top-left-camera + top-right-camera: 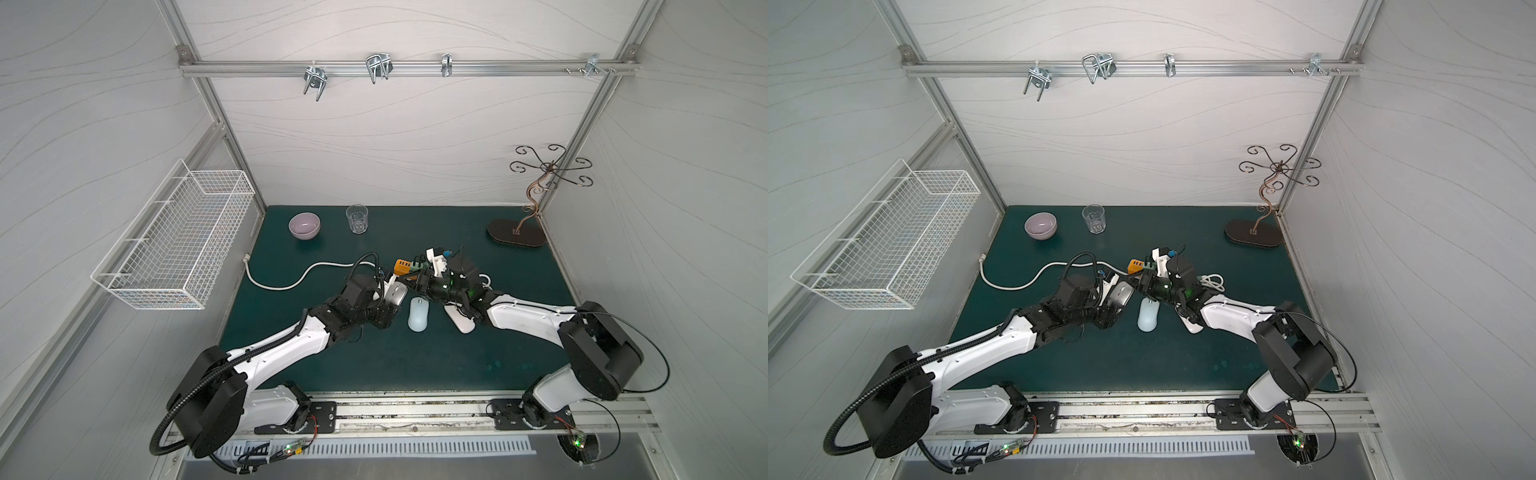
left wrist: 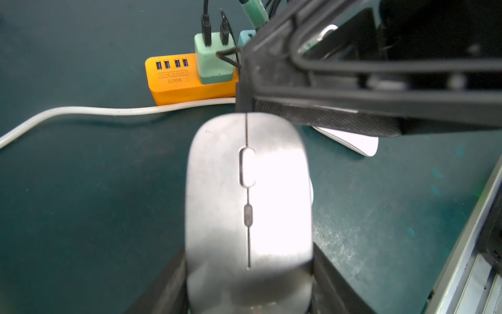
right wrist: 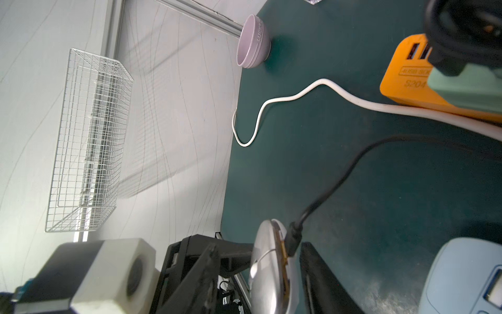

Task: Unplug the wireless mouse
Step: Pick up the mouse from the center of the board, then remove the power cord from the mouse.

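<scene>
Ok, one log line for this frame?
left gripper: holding silver mouse | right gripper: jaws astride mouse front and black plug, grip unclear | plug: seated in mouse, not yet pulled

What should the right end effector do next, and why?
Probably pinch the black plug firmly before any pull. It is seated in the front of the silver mouse, which the left end effector holds, and the right end effector is at that plug, though its grip cannot be confirmed.

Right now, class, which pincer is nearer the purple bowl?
Left, narrowly. The left pincer, gripping the silver mouse, is on the purple bowl side; the right pincer sits just past it, by the mouse's cable plug.
</scene>
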